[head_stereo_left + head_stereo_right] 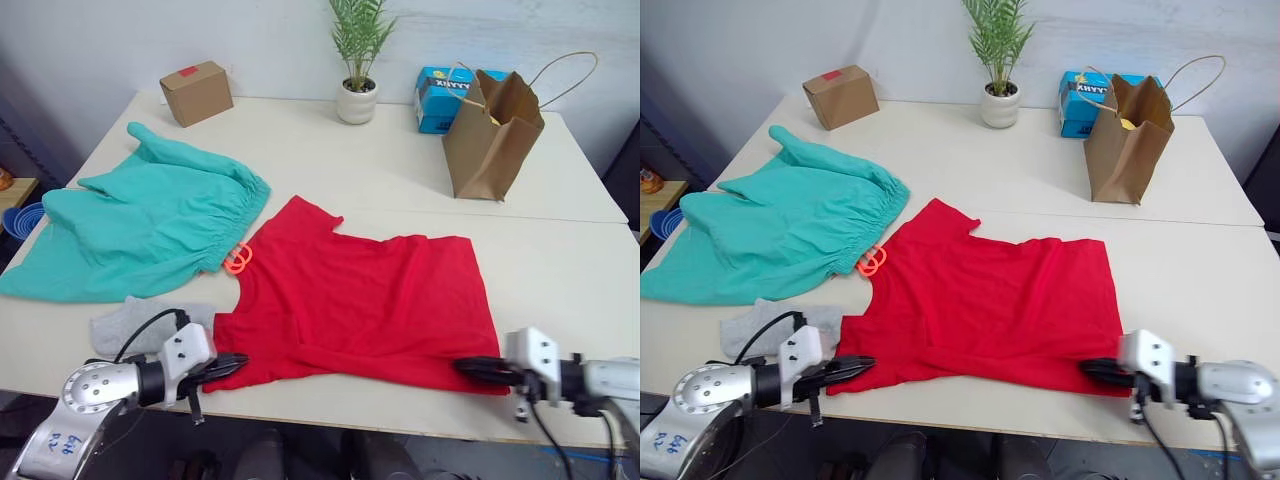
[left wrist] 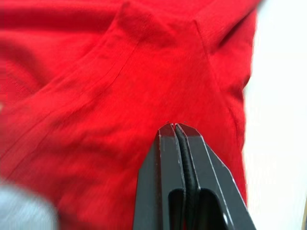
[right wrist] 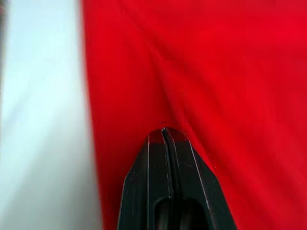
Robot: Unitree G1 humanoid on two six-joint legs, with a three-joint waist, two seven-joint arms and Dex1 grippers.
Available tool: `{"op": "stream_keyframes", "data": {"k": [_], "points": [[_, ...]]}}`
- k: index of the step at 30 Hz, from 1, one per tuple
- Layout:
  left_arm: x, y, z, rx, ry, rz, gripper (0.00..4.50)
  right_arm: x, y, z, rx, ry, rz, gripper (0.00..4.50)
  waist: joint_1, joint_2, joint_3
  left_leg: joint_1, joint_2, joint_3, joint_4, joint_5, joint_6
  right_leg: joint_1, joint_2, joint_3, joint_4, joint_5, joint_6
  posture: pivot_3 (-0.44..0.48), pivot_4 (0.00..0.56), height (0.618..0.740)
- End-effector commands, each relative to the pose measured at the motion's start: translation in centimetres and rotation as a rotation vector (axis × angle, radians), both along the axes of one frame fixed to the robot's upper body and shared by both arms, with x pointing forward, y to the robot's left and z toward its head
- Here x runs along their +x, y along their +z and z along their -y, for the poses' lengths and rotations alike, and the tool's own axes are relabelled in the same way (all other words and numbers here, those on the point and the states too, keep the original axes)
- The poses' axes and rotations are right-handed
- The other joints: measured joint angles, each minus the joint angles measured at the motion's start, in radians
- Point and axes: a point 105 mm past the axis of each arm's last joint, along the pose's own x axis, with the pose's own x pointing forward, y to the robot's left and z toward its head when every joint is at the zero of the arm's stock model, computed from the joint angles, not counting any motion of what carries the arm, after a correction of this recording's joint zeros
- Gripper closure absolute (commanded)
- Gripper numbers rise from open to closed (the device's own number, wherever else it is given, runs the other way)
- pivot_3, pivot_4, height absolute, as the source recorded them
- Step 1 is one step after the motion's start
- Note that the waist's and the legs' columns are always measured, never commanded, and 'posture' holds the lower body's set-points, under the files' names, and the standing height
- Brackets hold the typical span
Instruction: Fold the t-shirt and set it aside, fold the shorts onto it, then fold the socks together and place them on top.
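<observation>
The red t-shirt (image 1: 360, 300) lies spread on the white table (image 1: 560, 270), its near hem lying in a low doubled-over ridge. My left gripper (image 1: 232, 365) is shut at the shirt's near left corner, its tips (image 2: 175, 125) meeting on the red cloth with creases running from them. At the near right corner my right gripper (image 1: 467, 367) is shut the same way (image 3: 163, 129). The teal-green shorts (image 1: 150, 225) lie to the left, their orange drawstring (image 1: 238, 260) touching the shirt. The grey socks (image 1: 135, 325) lie beside the left gripper, against the shorts' edge.
Along the far side of the table stand a small cardboard box (image 1: 196, 92), a potted plant (image 1: 357, 95), a blue carton (image 1: 435, 95) and a brown paper bag (image 1: 492, 130). A blue bowl (image 1: 22, 218) sits off the table's left edge.
</observation>
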Motion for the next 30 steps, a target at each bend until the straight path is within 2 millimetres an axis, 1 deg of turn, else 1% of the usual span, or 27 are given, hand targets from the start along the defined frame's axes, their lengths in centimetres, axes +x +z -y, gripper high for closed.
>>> {"op": "stream_keyframes", "data": {"k": [1, 3, 4, 5, 6, 8, 10, 12, 16, 17, 19, 22, 24, 26, 30], "points": [[-0.3, 1.6, -0.2, -0.034, -0.049, 0.051, 4.45, -0.1, 2.1, 0.8, 0.027, 0.016, 0.054, 4.5, -0.001, -0.001, 0.0, 0.0, 0.0, 0.0, 0.0, 0.0, 0.0, 0.0, 0.0, 0.0, 0.0, 0.0, -0.001, 0.0, 0.15, 0.74], [-0.6, 2.9, 0.0, -0.073, -0.079, 0.083, 4.45, -0.2, 3.1, 0.5, 0.063, 0.026, 0.073, 4.5, -0.001, -0.001, 0.001, 0.0, 0.001, 0.0, -0.001, 0.0, 0.0, -0.001, 0.001, -0.001, 0.001, -0.001, -0.001, 0.0, 0.15, 0.74], [-0.8, 3.7, -0.1, -0.087, -0.088, 0.079, 4.45, -0.2, 4.1, 0.2, 0.102, 0.02, 0.084, 4.5, -0.001, -0.001, 0.001, -0.001, 0.001, 0.0, -0.001, 0.0, 0.0, -0.001, 0.001, -0.001, 0.001, -0.001, -0.001, 0.0, 0.15, 0.74], [-0.7, 4.4, -0.4, -0.081, -0.089, 0.104, 4.3, -0.5, 4.8, -0.1, 0.121, 0.032, 0.077, 4.15, 0.0, -0.001, 0.001, -0.001, 0.001, 0.0, -0.001, 0.0, -0.001, -0.002, 0.001, -0.001, 0.001, -0.001, -0.001, 0.0, 0.15, 0.74], [-0.9, 4.9, -0.5, -0.081, -0.093, 0.094, 4.08, -1.2, 5.0, -0.6, 0.123, 0.065, 0.043, 3.94, 0.001, -0.001, 0.001, -0.002, 0.001, 0.0, -0.001, 0.0, -0.001, -0.003, 0.001, -0.001, 0.001, -0.001, -0.001, 0.0, 0.15, 0.74], [-1.2, 5.2, -0.6, -0.026, -0.13, 0.131, 3.55, -2.6, 4.8, -1.4, 0.081, 0.145, 0.01, 3.25, 0.001, -0.001, 0.001, -0.003, 0.001, -0.001, -0.001, 0.0, -0.001, -0.003, 0.0, -0.001, 0.0, -0.001, -0.001, 0.0, 0.15, 0.74], [-2.0, 4.8, -0.5, 0.016, -0.175, 0.123, 2.93, -3.5, 4.1, -2.0, 0.054, 0.172, 0.014, 2.54, 0.002, -0.001, 0.001, -0.003, 0.001, -0.001, -0.002, 0.0, -0.001, -0.003, 0.0, -0.002, -0.001, -0.001, -0.001, 0.0, 0.15, 0.74], [-3.0, 3.7, -0.4, 0.062, -0.213, 0.09, 2.27, -4.2, 2.8, -2.5, 0.034, 0.181, 0.003, 1.83, 0.002, -0.001, 0.001, -0.003, 0.001, -0.001, -0.002, -0.001, 0.0, -0.001, 0.0, -0.002, -0.005, -0.001, -0.001, 0.0, 0.15, 0.74], [-3.2, 2.2, -0.3, 0.105, -0.173, 0.103, 1.07, -4.2, 1.3, -2.8, 0.011, 0.147, 0.022, 0.47, 0.001, -0.002, 0.001, -0.003, 0.001, -0.001, -0.002, -0.003, 0.001, 0.0, 0.0, -0.002, -0.008, 0.0, -0.001, 0.0, 0.15, 0.74], [-3.4, 1.8, -0.1, 0.113, -0.175, 0.086, 0.73, -4.1, 1.0, -2.8, 0.008, 0.142, 0.022, 0.06, 0.001, -0.002, 0.001, -0.003, 0.001, -0.001, -0.002, -0.003, 0.001, 0.0, 0.0, -0.002, -0.008, 0.0, 0.0, 0.0, 0.15, 0.74], [-3.5, 1.1, 0.1, 0.142, -0.186, 0.081, 0.06, -3.8, 0.6, -2.7, -0.009, 0.131, 0.03, 0.0, 0.001, -0.002, 0.001, -0.003, 0.001, -0.001, -0.002, -0.003, 0.001, 0.001, 0.0, -0.002, -0.008, 0.0, 0.0, 0.0, 0.15, 0.74], [-3.3, 0.7, 0.3, 0.148, -0.175, 0.072, 0.01, -3.4, 0.5, -2.4, -0.02, 0.117, 0.037, 0.0, 0.002, -0.002, 0.001, -0.002, 0.001, -0.001, -0.002, -0.003, 0.001, 0.001, 0.0, -0.002, -0.007, 0.0, 0.0, 0.0, 0.15, 0.74], [-2.5, 0.1, 0.1, 0.162, -0.127, 0.055, 0.01, -3.3, 0.4, -2.2, -0.024, 0.111, 0.03, 0.0, 0.003, -0.002, 0.001, -0.002, 0.001, -0.001, -0.002, -0.003, 0.001, 0.001, 0.0, -0.002, -0.007, 0.0, -0.001, 0.0, 0.15, 0.74], [-1.9, 0.0, 0.1, 0.169, -0.109, 0.058, 0.01, -3.3, 0.3, -1.8, -0.043, 0.105, 0.037, 0.0, 0.006, -0.001, 0.001, -0.003, 0.001, -0.002, -0.002, -0.003, 0.001, 0.001, 0.0, -0.002, -0.007, 0.0, -0.001, 0.0, 0.15, 0.74], [-1.9, -0.3, -0.1, 0.173, -0.096, 0.054, 0.01, -3.2, 0.6, -1.0, -0.046, 0.08, 0.106, 0.0, 0.004, -0.001, 0.001, -0.002, 0.001, -0.002, -0.002, -0.003, 0.001, 0.002, 0.0, -0.002, -0.007, 0.0, -0.001, 0.0, 0.15, 0.74]]}}
